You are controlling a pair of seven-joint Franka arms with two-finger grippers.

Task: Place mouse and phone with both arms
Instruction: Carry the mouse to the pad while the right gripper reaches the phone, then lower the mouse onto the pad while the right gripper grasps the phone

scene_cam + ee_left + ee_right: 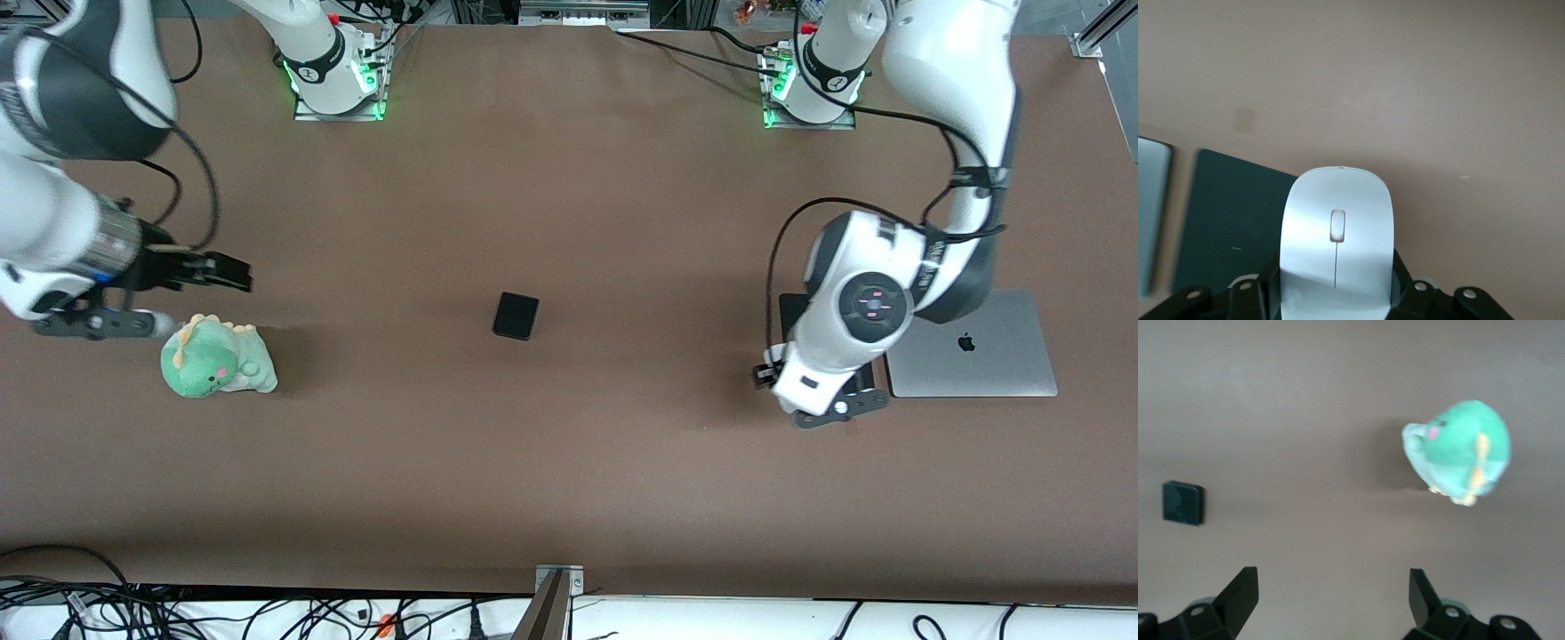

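The left claw (1337,300) gripped the mouse (1337,243) above the black mat (1231,220), beside the laptop (973,347); the right claw (1331,597) hung wide open, empty, over the table (569,462) near the plush dinosaur (218,358); the phone (516,316) lay mid-table, at three o'clock from the dinosaur.

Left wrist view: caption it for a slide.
Left pincer shut on the white mouse, held above the brown table beside a dark mat.

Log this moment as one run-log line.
left tool: shut on mouse, over mat edge beside laptop | right tool: open, empty, above table near plush dinosaur | phone: mid-table, untouched
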